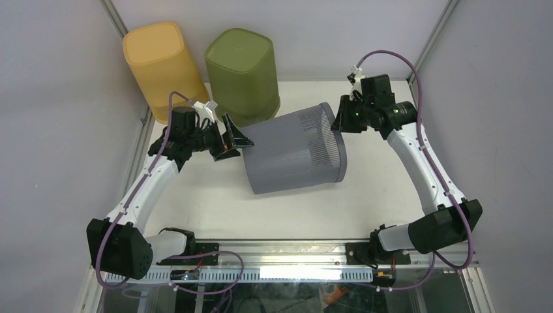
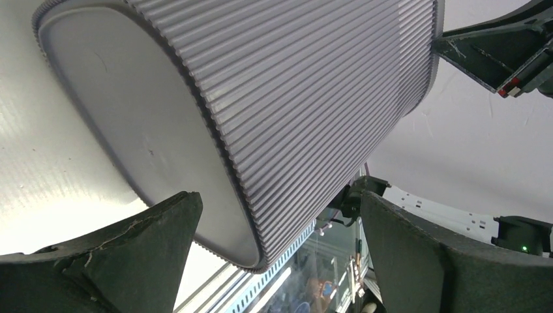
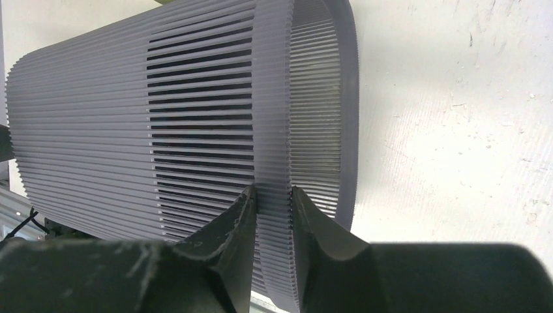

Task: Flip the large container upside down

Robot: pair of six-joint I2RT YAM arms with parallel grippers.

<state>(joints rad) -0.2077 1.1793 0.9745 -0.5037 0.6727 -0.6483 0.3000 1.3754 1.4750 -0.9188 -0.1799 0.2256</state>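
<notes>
The large grey ribbed container (image 1: 297, 150) lies tilted on its side in the middle of the white table (image 1: 391, 202), its solid base toward the left and its open mouth toward the right. My right gripper (image 1: 340, 120) is shut on the rim of the mouth; in the right wrist view the two fingers pinch the ribbed rim wall (image 3: 272, 190) of the container (image 3: 85, 130). My left gripper (image 1: 238, 140) is open at the container's base end. In the left wrist view its fingers (image 2: 279, 195) stand wide apart, just short of the base (image 2: 150, 130).
Two more containers stand upside down at the back left: a yellow one (image 1: 163, 65) and an olive green one (image 1: 242, 75), close behind the left gripper. White walls close the table at the left, back and right. A metal rail (image 1: 280, 274) runs along the front edge.
</notes>
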